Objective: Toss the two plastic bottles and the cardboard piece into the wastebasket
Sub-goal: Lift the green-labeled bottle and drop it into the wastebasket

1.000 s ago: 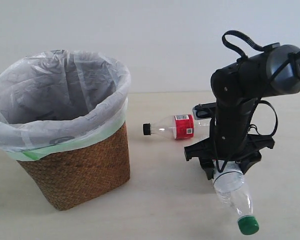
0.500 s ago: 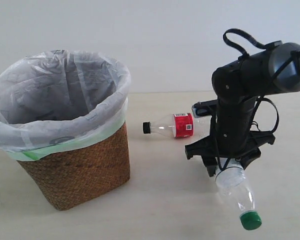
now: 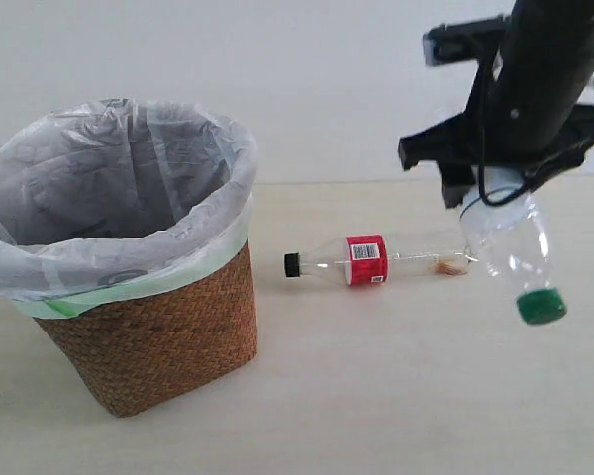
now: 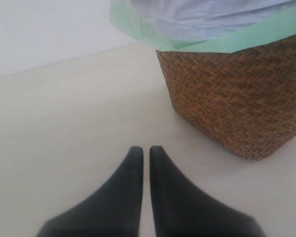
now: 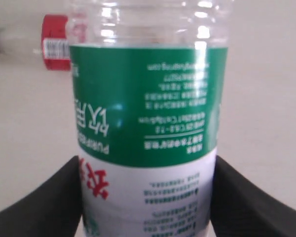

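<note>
Between the fingers of the right gripper [image 3: 490, 186]: held a large clear plastic bottle with a green-and-white label [image 3: 510, 245], pressed from both sides on its labelled body. Carried clear of the pale tabletop [image 3: 376, 396], hanging below the gripper with the round green cap [image 3: 542, 306] at the end farthest from the fingers.

Below that gripper, toward the basket side: lay a slim clear plastic bottle with a red label [image 3: 376, 260], on its side on the tabletop. Black cap [image 3: 292, 264] pointed away from the gripper, base end nearest to it. Contact between the two bottles could not be told.

Well apart from the right gripper, beyond the slim bottle's cap: stood upright a brown tapered woven wicker wastebasket [image 3: 158, 336], lined with a translucent white plastic bag with a pale green edge [image 3: 119, 178] folded over the rim.

At the left gripper [image 4: 144, 153]: closed down to a narrow slit, nothing between the fingers, pointed over bare tabletop. Ahead of its fingertips and apart from them: the same wastebasket.
</note>
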Robot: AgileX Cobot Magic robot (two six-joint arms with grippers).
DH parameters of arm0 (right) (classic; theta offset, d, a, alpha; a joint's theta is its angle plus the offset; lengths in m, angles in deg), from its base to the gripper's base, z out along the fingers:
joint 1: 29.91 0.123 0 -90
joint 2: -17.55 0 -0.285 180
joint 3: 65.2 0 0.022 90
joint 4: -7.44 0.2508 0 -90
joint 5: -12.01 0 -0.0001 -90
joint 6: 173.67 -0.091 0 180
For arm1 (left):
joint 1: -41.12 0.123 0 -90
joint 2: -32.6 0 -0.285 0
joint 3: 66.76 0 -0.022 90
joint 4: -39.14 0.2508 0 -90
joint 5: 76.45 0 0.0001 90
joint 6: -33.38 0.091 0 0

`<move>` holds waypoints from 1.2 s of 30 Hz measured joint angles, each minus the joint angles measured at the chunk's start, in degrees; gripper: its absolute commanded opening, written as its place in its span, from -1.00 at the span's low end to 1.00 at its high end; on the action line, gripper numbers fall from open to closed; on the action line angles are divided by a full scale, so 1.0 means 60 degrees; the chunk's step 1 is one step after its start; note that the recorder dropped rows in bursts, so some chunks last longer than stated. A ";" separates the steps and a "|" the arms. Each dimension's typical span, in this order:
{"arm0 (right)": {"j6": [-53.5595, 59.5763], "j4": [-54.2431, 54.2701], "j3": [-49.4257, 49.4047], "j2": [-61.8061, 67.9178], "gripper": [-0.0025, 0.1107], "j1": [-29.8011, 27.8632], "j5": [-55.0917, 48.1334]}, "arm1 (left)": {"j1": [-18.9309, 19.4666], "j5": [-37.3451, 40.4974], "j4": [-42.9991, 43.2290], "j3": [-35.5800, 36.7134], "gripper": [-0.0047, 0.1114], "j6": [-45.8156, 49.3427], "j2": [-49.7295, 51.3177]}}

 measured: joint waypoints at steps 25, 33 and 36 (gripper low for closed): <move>0.0642 0.1400 0.3163 0.0546 -0.95 0.0000 -0.1172 | 0.0000 0.0000 0.0000 0.0000 -0.85 0.0000 0.0000; 0.5533 1.1242 0.3949 0.0729 0.88 0.0511 0.2178 | 0.0000 0.0000 0.0000 0.0000 -0.85 0.0000 0.0000; 0.5370 1.1951 0.4045 0.1013 0.77 0.0990 0.3818 | 0.0000 0.0000 0.0000 0.0000 -0.85 0.0000 0.0000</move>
